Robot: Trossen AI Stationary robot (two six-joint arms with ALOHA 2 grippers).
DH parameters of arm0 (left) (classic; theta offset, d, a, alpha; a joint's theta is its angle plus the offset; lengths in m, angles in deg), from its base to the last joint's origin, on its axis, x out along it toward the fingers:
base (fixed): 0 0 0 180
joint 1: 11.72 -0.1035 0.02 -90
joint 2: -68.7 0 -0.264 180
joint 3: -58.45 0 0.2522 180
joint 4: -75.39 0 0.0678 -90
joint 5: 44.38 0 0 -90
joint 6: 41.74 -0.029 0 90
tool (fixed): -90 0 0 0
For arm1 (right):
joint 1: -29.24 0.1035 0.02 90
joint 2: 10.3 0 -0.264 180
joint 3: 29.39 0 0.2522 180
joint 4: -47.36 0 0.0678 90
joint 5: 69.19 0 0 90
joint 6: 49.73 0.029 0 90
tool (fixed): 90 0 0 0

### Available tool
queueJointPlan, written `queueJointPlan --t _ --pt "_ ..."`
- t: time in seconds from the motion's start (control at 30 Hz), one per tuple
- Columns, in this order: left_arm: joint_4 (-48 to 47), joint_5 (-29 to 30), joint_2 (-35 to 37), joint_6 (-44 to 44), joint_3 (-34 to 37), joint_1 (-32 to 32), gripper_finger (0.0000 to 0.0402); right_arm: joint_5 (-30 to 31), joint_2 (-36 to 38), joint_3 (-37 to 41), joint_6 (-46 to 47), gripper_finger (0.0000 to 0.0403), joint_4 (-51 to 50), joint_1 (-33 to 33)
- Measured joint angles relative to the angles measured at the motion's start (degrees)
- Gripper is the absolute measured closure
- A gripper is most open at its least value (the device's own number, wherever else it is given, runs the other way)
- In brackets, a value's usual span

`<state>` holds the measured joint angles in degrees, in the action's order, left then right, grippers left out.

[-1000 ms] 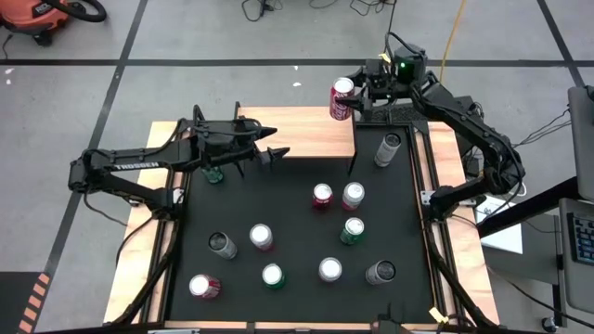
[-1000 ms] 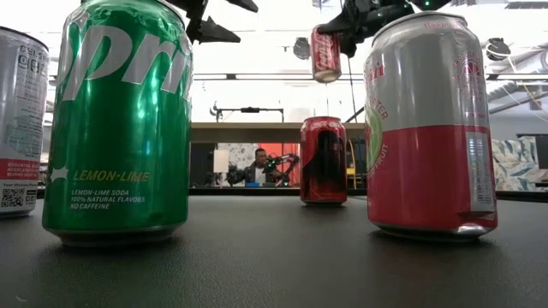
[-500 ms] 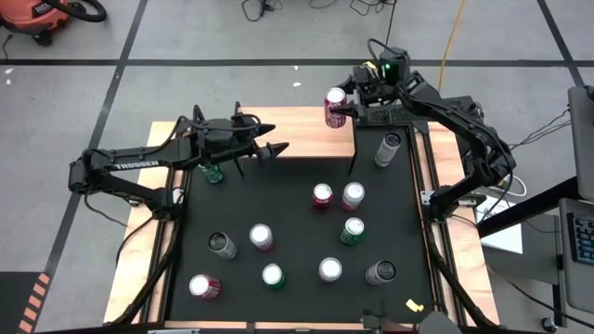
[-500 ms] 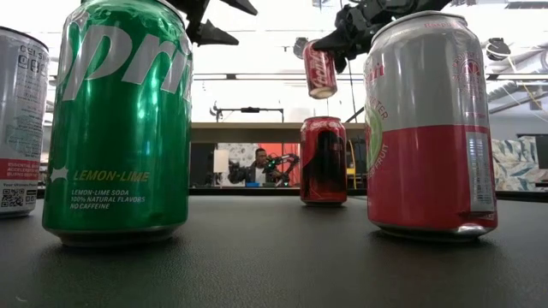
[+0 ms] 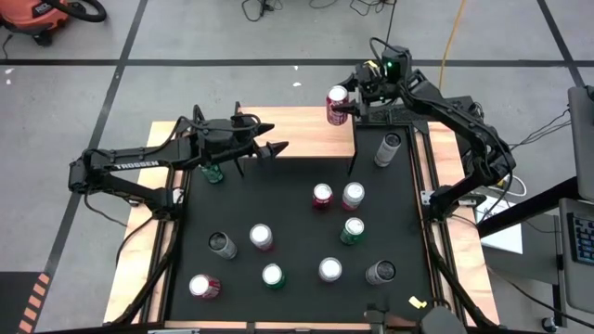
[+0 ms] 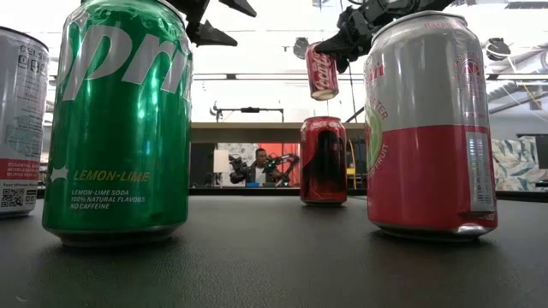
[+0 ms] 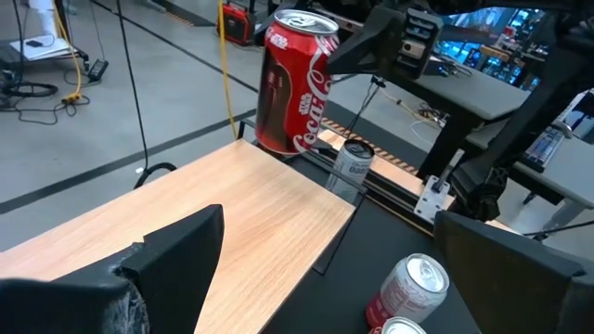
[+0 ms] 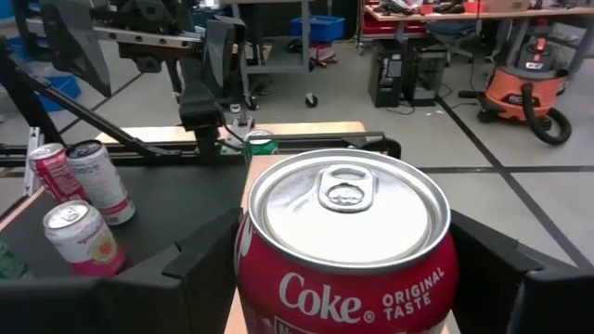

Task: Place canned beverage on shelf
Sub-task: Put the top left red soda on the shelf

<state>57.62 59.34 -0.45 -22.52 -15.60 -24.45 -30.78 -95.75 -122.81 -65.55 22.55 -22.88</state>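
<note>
My right gripper [image 5: 345,104] clenched the Coke can [image 5: 338,105], tilted above the shelf [image 5: 306,133] at its right end. To seat it well I judged I should level it, lower straight, then release. My left gripper [image 5: 269,139] hovered, released, over the shelf.

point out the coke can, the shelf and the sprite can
coke can [image 7: 295,85], left wrist view, red side wall
shelf [image 5: 302,134], high view, bare wood top
sprite can [image 6: 120,120], low view, green side
</note>
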Motion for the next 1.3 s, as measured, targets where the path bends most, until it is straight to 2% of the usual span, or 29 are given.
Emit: queueJointPlan --t 0.73,1.3 --pt "-0.18 1.03 -0.02 -0.05 0.00 0.00 0.0013 -0.94 -5.95 0.00 -4.86 0.0129 0.04 -2.72" --pt "-0.17 1.52 -0.02 -0.04 0.00 0.00 0.0013 -1.05 -9.72 0.02 -3.39 0.0129 3.19 -4.94"
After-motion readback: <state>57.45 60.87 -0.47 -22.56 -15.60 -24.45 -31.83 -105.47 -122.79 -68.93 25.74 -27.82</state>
